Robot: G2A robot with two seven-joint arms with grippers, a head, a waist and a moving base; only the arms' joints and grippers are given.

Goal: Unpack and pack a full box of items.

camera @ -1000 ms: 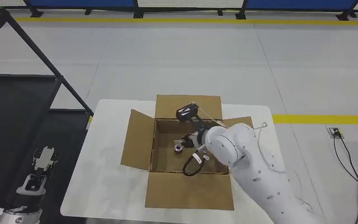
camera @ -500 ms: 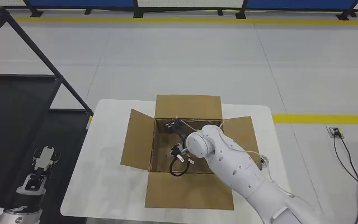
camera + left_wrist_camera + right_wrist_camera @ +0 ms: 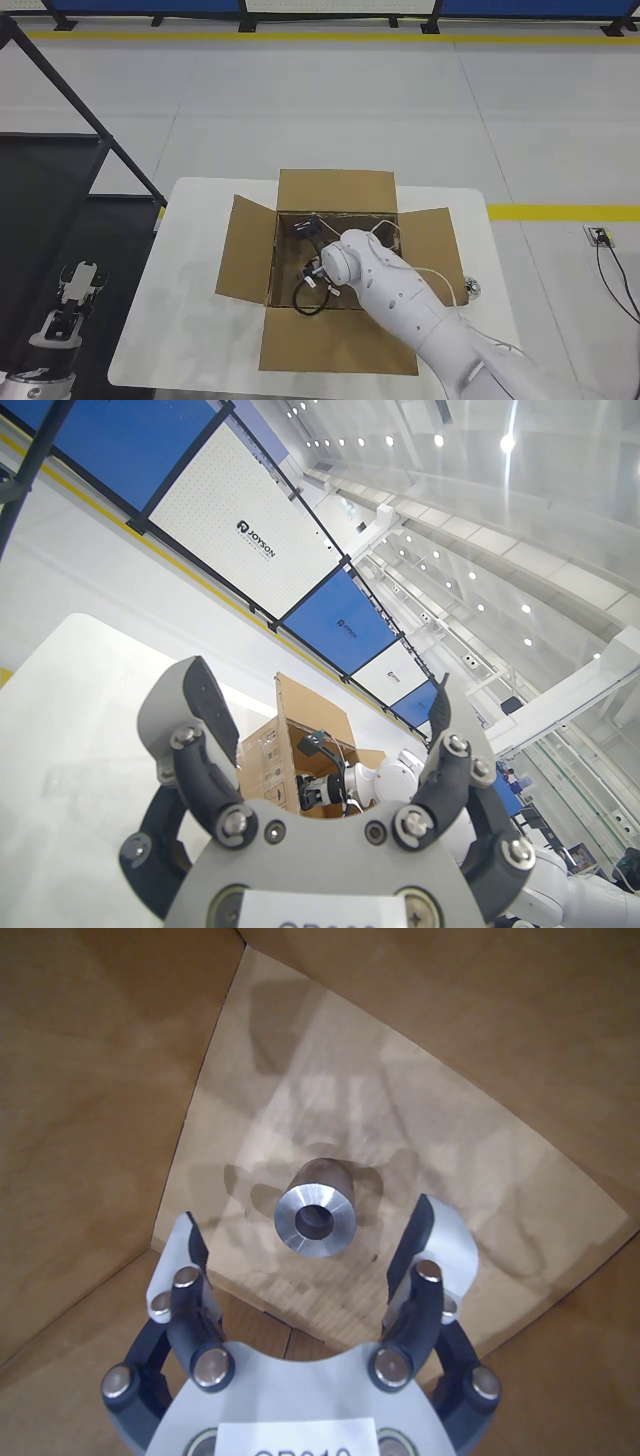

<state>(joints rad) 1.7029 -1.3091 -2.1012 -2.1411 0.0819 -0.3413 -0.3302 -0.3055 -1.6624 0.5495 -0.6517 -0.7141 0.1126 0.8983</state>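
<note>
We see free floor on both sides of the metal cylinder (image 3: 316, 1223); the box (image 3: 95, 1098) walls stand close around the right claw (image 3: 309, 1214).

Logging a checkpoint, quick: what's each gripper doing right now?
Left gripper: open, empty.
Right gripper: open, empty, inside the brown cardboard box, over the hollow grey metal cylinder.

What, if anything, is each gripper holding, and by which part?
Nothing. The right gripper is open over the metal cylinder in the box, not touching it; the left gripper is open and empty.
</note>
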